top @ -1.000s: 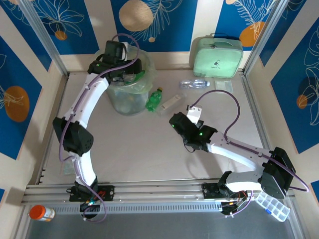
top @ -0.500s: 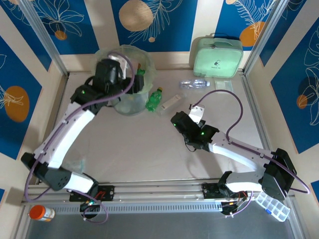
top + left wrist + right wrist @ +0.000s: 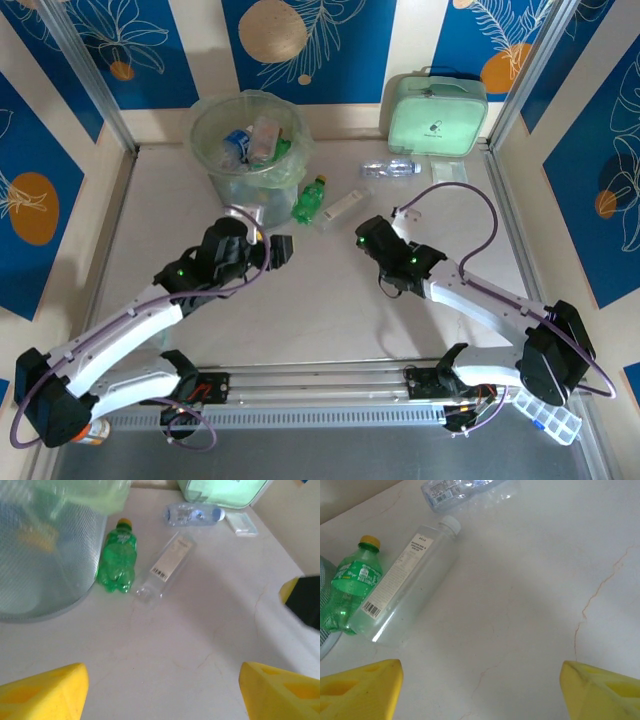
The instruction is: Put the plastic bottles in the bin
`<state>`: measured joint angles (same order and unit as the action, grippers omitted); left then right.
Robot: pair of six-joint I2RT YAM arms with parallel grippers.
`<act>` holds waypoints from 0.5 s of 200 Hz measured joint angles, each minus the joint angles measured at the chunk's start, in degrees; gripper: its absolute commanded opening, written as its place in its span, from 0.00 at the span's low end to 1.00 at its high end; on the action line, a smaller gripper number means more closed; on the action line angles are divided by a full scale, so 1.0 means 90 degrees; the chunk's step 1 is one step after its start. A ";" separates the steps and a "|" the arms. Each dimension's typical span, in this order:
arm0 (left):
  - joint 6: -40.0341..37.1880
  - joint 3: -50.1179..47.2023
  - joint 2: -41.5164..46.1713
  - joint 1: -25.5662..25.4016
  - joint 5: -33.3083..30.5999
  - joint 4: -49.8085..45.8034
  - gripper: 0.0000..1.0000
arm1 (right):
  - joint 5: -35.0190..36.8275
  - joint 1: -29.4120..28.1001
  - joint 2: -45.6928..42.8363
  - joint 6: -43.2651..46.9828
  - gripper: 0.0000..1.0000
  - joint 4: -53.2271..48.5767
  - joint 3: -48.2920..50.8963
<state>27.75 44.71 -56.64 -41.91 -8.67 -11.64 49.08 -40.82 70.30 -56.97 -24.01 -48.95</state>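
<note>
Though illegible, barcoded white label (image 3: 395, 577) on clear bottle (image 3: 431, 550).

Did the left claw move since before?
Yes. The left claw was over the bin; now it has pulled back toward the near edge of the table.

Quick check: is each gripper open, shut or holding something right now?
Left gripper: open, nothing between its fingers.
Right gripper: open, holding nothing.

Blue leaf-print wall panels (image 3: 340, 50), cream stripes (image 3: 203, 50) — pale veined tabletop (image 3: 320, 295), aluminium rails (image 3: 320, 412)
</note>
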 measured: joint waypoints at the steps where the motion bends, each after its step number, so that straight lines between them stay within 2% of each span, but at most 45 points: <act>1: -0.0002 -0.0036 0.0015 0.0000 0.0000 0.0032 0.79 | -0.0022 0.0019 0.0002 -0.0007 0.81 0.0002 0.0000; 32: -0.0019 -0.1256 0.0758 0.0000 -0.0073 0.1120 0.79 | -0.1175 0.0843 0.0376 -0.0432 0.77 -0.0036 -0.0148; 65: 0.0049 -0.1746 0.1258 0.0000 -0.0435 0.1753 0.80 | -0.2035 0.1292 0.1389 -0.0857 0.76 -0.0294 -0.0872; 87: 0.0151 -0.1836 0.1394 0.0000 -0.0648 0.1979 0.80 | -0.2356 0.1394 0.2254 -0.1098 0.79 -0.0493 -0.1780; 100: 0.0209 -0.1921 0.1452 0.0000 -0.0753 0.2086 0.81 | -0.2550 0.1484 0.2810 -0.1236 0.86 -0.0624 -0.2431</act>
<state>29.63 27.42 -43.57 -41.91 -15.44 7.14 26.13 -27.46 95.59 -68.10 -29.63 -70.83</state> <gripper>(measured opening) 0.804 0.809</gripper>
